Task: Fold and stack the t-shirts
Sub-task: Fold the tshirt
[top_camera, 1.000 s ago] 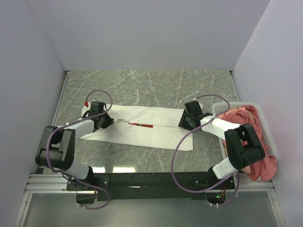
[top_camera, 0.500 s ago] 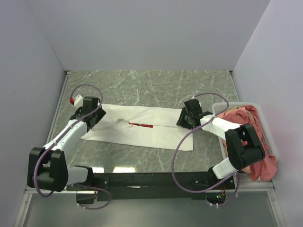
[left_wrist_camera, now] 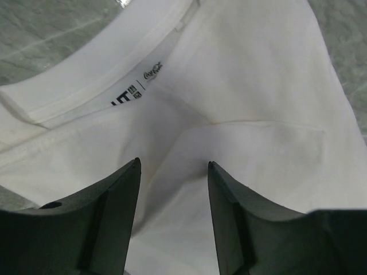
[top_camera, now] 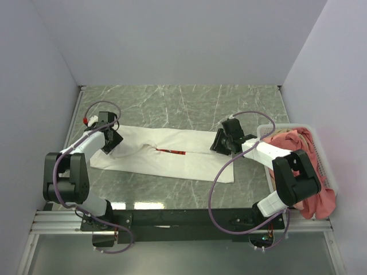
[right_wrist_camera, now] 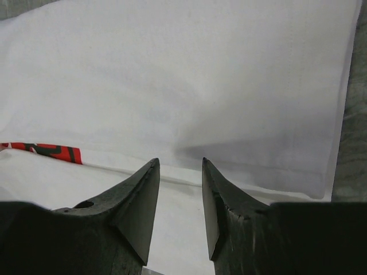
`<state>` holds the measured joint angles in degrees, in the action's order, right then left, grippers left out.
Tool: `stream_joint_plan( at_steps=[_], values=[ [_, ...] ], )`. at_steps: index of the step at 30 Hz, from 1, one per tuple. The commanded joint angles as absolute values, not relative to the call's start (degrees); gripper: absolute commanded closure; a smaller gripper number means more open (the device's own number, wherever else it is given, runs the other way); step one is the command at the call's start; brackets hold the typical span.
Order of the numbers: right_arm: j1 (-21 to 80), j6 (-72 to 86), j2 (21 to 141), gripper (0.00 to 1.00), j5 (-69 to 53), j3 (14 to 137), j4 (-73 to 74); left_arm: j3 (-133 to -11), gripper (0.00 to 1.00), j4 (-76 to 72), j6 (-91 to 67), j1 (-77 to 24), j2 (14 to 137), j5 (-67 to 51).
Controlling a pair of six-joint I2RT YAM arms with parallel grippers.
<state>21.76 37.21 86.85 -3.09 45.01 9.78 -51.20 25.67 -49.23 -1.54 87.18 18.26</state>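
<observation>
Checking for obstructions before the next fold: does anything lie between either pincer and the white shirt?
Nothing visible does. The left pincer and right pincer are both open directly over the white shirt, with only its cloth showing in each gap.

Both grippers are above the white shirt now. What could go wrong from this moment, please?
1. The left gripper is open near the collar of the white shirt, where layers overlap; it may pinch only one layer and pull the fold crooked.
2. The right gripper, open at the hem end, may do likewise.
3. The pink shirt hangs over the basket beside the right arm and might get snagged.
</observation>
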Motion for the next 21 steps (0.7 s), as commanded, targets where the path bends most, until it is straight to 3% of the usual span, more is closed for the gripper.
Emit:
stream_joint_plan(
  at_steps=[1, 10, 21],
  values=[
    [22.1, 36.8, 86.2, 0.57, -3.8, 46.1, 7.4, -53.6, 0.44, 24.2, -45.5, -1.5, 85.7, 13.8],
    [22.2, 37.2, 86.2, 0.57, -4.4, 46.1, 6.9, -54.6, 0.55, 22.5, -40.2, -1.4, 87.6, 3.5],
    [23.8, 37.5, 86.2, 0.57, -4.7, 47.5, 6.8, -53.7, 0.99, 24.5, -38.3, -1.4, 85.7, 0.4]
  ],
)
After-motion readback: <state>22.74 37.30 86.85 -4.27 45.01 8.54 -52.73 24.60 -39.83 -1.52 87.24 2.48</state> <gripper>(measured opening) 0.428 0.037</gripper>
